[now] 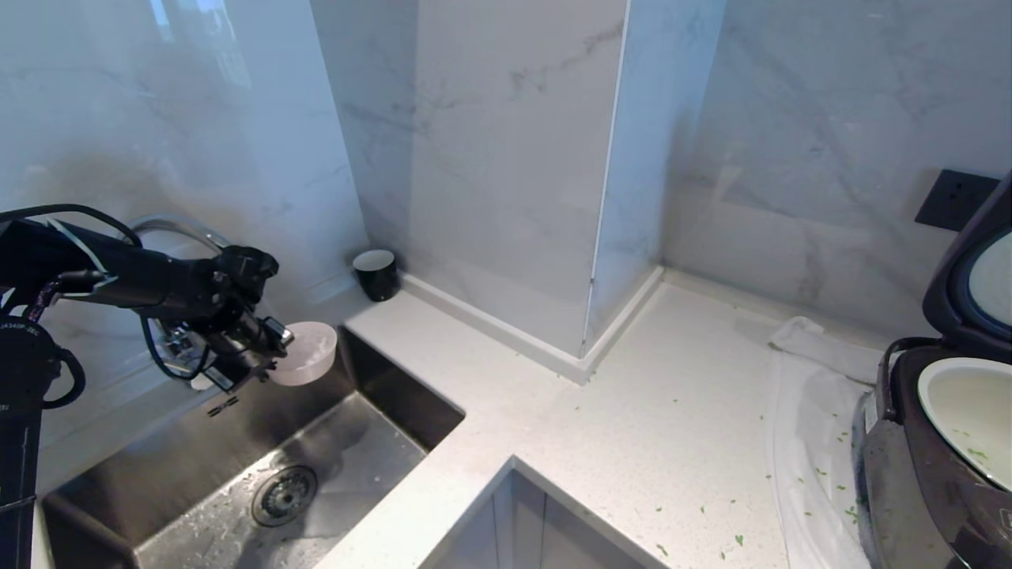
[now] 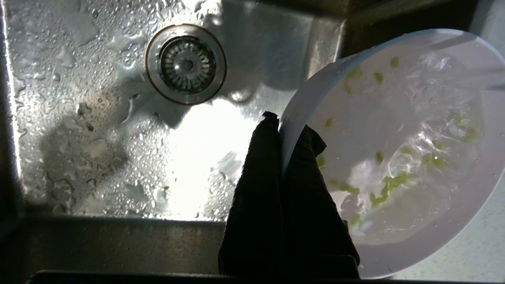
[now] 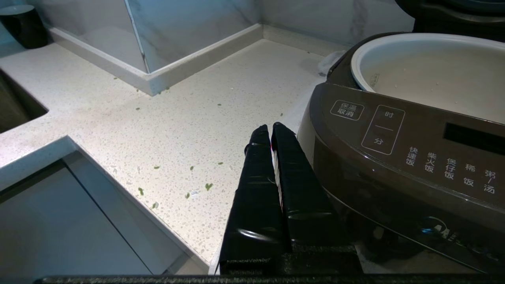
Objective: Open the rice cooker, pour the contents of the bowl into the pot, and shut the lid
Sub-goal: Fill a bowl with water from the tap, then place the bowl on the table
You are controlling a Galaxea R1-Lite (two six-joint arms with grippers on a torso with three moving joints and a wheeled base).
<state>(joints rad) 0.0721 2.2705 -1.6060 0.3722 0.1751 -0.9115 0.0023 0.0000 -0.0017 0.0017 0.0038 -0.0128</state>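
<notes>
One wide stretch of bench (image 1: 632, 442) separates the bowl (image 1: 304, 354) from where it must go, and the coming move turns on that gap. The left claw (image 1: 273, 348) is clamped on the bowl's rim, one finger outside the wall and one inside, and holds it in the air over the back corner of the sink (image 1: 237, 474), just in front of the tap (image 1: 178, 229). In the left wrist view the bowl (image 2: 394, 157) carries the contents (image 2: 388, 183), green bits swimming in what looks like water, though glare makes the depth hard to judge. The rice cooker (image 1: 933, 474) stands at the far right edge of the head view with the lid (image 1: 968, 292) already tipped up and the pot (image 1: 968, 411) open to the top, a few green flecks on its wall. From the left claw, then, the pot lies well away to the robot's right, across the bench corner. The right claw (image 3: 272, 132), fingers pressed together and holding nothing, sits just beside the cooker's front panel, far nearer the pot, but the bowl is not in it. I judge that the left arm must set the bowl down on the bench to the right, short of the pot, for the right arm to take and pour; loose green bits already litter the bench and the cloth (image 1: 814, 411) by the cooker.
</notes>
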